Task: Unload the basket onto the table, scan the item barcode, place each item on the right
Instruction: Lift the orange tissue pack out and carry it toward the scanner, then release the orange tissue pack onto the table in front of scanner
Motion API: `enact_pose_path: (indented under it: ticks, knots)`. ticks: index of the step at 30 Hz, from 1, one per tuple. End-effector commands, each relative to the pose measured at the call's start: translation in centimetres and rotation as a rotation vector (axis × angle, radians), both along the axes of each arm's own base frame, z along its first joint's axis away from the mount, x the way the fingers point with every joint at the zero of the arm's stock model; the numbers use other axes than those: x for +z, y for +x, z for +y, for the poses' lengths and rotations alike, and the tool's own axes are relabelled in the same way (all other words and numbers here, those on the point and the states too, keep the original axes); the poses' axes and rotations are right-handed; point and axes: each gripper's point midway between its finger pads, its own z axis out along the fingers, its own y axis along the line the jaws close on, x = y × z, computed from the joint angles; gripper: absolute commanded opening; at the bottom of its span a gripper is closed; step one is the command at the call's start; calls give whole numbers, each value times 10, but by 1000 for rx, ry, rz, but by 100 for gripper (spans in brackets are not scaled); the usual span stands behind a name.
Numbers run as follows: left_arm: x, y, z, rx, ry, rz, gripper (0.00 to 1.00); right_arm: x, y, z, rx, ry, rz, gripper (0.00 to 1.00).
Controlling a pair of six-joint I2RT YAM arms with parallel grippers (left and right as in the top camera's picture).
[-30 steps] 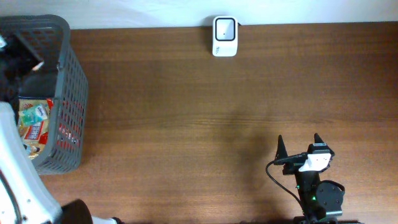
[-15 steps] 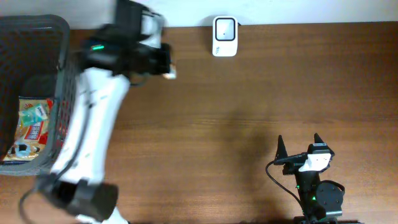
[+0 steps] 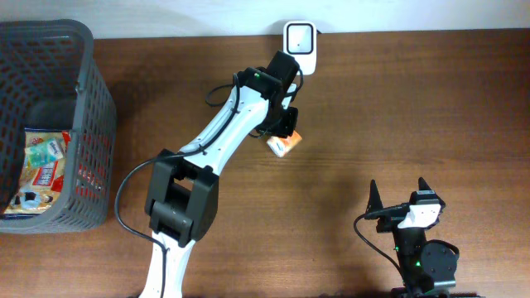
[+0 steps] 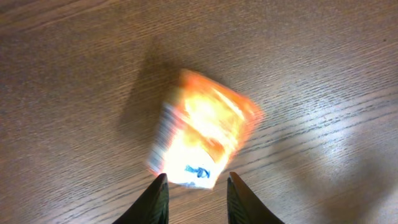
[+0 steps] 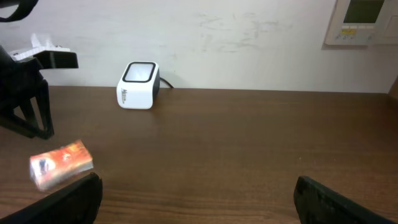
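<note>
The item, a small orange and white box (image 3: 283, 146), is falling tilted towards the wooden table just below the white barcode scanner (image 3: 299, 48). My left gripper (image 3: 286, 126) hovers over it. In the left wrist view the box (image 4: 205, 134) is blurred and is just beyond the fingertips, and the left gripper (image 4: 198, 179) is open with wood showing between its fingers. My right gripper (image 3: 397, 192) rests open and empty near the front right. The right wrist view shows the box (image 5: 61, 163) at the left and the scanner (image 5: 138, 85) by the wall.
A dark grey mesh basket (image 3: 93, 124) stands at the left edge with snack packets (image 3: 43, 165) inside. The left arm (image 3: 224, 132) stretches diagonally across the table's middle. A white wall runs behind the scanner.
The left arm swung from the basket across to below the scanner, carrying the box. Its jaws have parted and the box now falls free beneath them. The right arm stayed still.
</note>
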Motion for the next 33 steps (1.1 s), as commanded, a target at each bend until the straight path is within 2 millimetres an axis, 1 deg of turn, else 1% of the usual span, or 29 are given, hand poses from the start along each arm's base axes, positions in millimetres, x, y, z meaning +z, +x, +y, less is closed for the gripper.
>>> enact_pose_path:
  ticks: [1, 3, 4, 5, 6, 7, 8, 9, 11, 12, 13, 14, 15, 16, 17, 18, 19, 20, 21, 22, 23, 26, 28, 31, 33]
  knots:
    - [4, 4, 2, 5, 7, -21, 34, -2, 0, -4, -23, -2, 5, 98]
    - [6, 5, 2, 5, 5, -26, 31, -2, 0, -4, -23, -2, 5, 98]
    - [11, 8, 2, 9, 1, -33, 30, -2, 0, -4, -23, -2, 5, 98]
    - [18, 12, 5, 18, 2, -43, 28, -2, 0, -4, -23, -2, 5, 98]
    - [31, 17, 12, 32, 12, -57, 27, -2, 0, -4, -23, -2, 5, 98]
    - [46, 22, 21, 51, 31, -78, 28, -2, 0, -4, -23, -2, 5, 98]
    - [68, 28, 32, 74, 49, -104, 30, -2, 0, -4, -23, -2, 5, 98]
    - [85, 31, 41, 93, 62, -128, 34, -2, 0, -4, -23, -2, 5, 98]
    - [128, 34, 64, 135, 86, -185, 36, -2, 0, -4, -23, -2, 5, 98]
    - [153, 35, 77, 161, 101, -228, 38, -2, 0, -4, -23, -2, 5, 98]
    - [171, 35, 89, 185, 115, -265, 40, -2, 0, -4, -23, -2, 5, 98]
    - [186, 34, 98, 204, 126, -295, 48, -2, 0, -4, -23, -2, 5, 98]
    - [208, 32, 113, 237, 138, -345, 60, -2, 0, -4, -23, -2, 5, 98]
    - [224, 29, 124, 258, 137, -378, 65, -2, 0, -4, -23, -2, 5, 98]
    - [242, 30, 131, 275, 120, -429, 71, -2, 0, -4, -23, -2, 5, 98]
    - [258, 30, 136, 279, 98, -474, 76, -2, 0, -4, -23, -2, 5, 98]
    - [273, 28, 145, 302, 83, -514, 77, -2, 0, -4, -23, -2, 5, 98]
    - [286, 27, 155, 327, 75, -551, 78, -2, 0, -4, -23, -2, 5, 98]
    - [303, 23, 172, 364, 70, -597, 80, -2, 0, -4, -23, -2, 5, 98]
    - [313, 20, 184, 392, 71, -621, 82, -2, 0, -4, -23, -2, 5, 98]
    - [326, 15, 205, 439, 84, -652, 91, -2, 0, -4, -23, -2, 5, 98]
    - [349, 2, 241, 506, 91, -702, 96, -2, 0, -4, -23, -2, 5, 99]
    - [369, -15, 271, 575, 94, -744, 99, -2, 0, -4, -23, -2, 5, 98]
    - [383, -36, 304, 656, 117, -767, 99, -2, 0, -4, -23, -2, 5, 98]
    - [383, -44, 320, 695, 136, -758, 99, -2, 0, -4, -22, -2, 5, 98]
